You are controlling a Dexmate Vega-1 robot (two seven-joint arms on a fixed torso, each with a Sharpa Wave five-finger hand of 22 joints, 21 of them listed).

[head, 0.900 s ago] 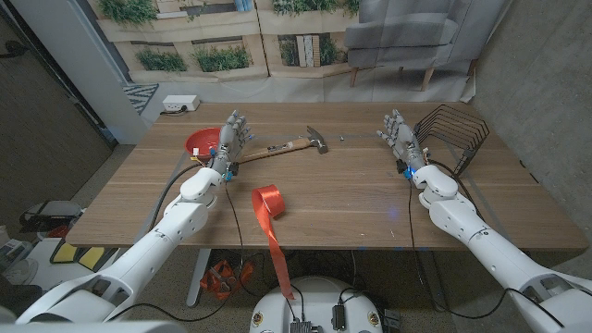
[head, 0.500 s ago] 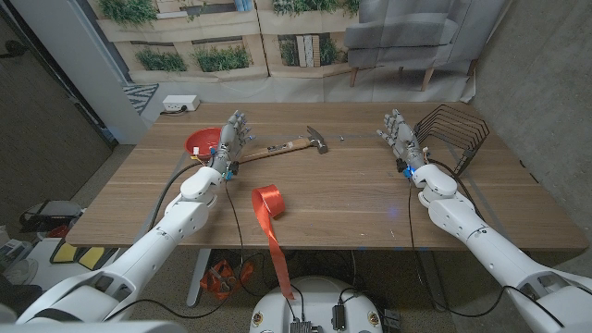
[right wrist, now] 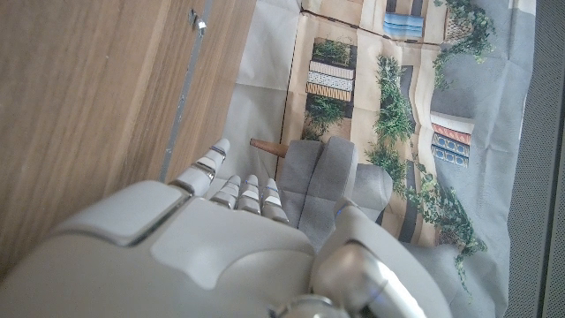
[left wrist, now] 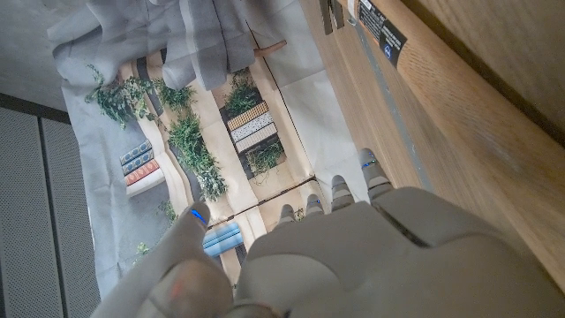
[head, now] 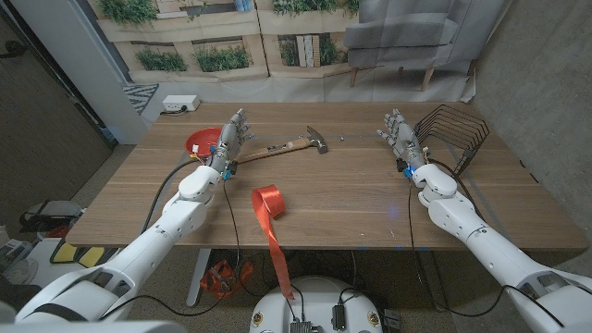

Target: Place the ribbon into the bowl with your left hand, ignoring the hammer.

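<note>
A wooden table (head: 370,199) stands before a plant-print backdrop (head: 222,46). The red ribbon (head: 269,205), loosely coiled, lies at 5 o'clock from the empty, spread left hand (head: 229,141); its tail hangs over the near edge. The right hand (head: 400,137) is released too.

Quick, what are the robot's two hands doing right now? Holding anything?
Left hand: open, holding nothing.
Right hand: open, holding nothing.

Even soft indoor light, faint shadows, head view sharp, wrist foregrounds blurry
</note>
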